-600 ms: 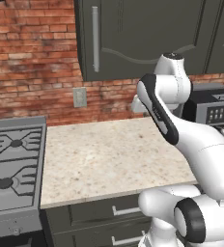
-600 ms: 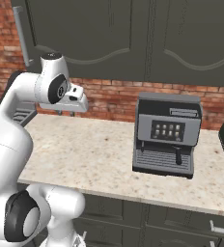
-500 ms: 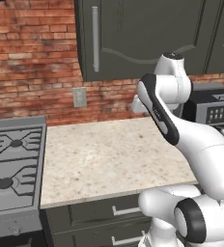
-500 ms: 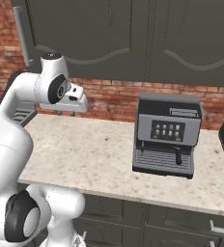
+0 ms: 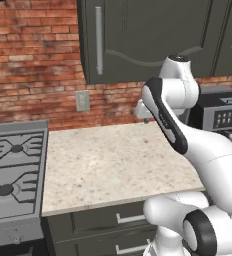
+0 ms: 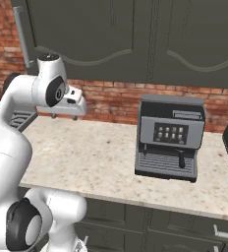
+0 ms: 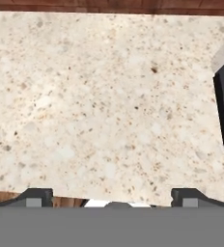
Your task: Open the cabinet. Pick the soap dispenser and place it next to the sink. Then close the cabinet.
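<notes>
1. The cabinet point(image 5: 138, 40) up on the brick wall is the biggest thing here. Its arched door is flush shut, and the long silver handle point(image 5: 99, 40) at its left edge is untouched. So step one isn't done, I'd say.
2. Below it is the speckled counter point(image 5: 113, 165), with a stove point(image 5: 10, 175) at the left end and a coffee machine point(image 6: 170, 138) off to the right. Low drawers point(image 5: 118, 220) run along the near edge.
3. The arm point(image 5: 173, 115) is reared up over the middle of the counter, hand pointing down at bare stone, well below the handle.
4. The gripper point(image 7: 111, 195) has its fingertips point(image 7: 34, 197) spread wide apart with nothing between them, so it's empty.
5. No soap dispenser anywhere I can spot; my guess is it's behind that closed door. I can't spot the sink from here either.
6. So pretty much everything is left: open the door, grab the bottle, set it by the sink, close up.
</notes>
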You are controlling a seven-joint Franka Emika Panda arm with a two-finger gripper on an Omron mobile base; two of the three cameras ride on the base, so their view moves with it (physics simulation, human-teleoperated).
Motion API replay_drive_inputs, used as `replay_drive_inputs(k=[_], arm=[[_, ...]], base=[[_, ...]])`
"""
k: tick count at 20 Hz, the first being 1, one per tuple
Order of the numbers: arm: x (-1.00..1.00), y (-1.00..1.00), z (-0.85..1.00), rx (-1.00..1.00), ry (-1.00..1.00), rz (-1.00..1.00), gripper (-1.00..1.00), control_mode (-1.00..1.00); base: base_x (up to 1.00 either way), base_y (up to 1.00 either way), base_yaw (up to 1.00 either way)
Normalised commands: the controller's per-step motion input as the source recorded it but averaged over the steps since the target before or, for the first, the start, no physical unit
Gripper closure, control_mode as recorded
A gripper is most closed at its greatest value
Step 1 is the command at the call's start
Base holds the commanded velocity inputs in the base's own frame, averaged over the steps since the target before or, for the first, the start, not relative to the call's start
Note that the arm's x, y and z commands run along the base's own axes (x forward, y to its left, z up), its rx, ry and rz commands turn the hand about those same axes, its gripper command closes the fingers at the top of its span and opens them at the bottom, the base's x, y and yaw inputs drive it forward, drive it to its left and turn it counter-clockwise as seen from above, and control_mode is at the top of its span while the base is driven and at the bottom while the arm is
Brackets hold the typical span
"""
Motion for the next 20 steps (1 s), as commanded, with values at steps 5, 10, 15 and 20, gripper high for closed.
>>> replay_drive_inputs(k=[5, 10, 15, 20], arm=[[-0.46, 0.19, 0.02, 0.0, -0.17, 0.0, -1.0, -1.0], [-0.53, 0.41, 0.27, 0.0, -0.34, 0.0, -1.0, -1.0], [-0.42, 0.28, 0.21, 0.0, -0.29, 0.0, -1.0, -1.0], [-0.31, 0.12, 0.25, 0.0, -0.21, 0.0, -1.0, -1.0]], base=[[0.0, 0.0, 0.0], [0.0, 0.0, 0.0], [0.0, 0.0, 0.0], [0.0, 0.0, 0.0]])
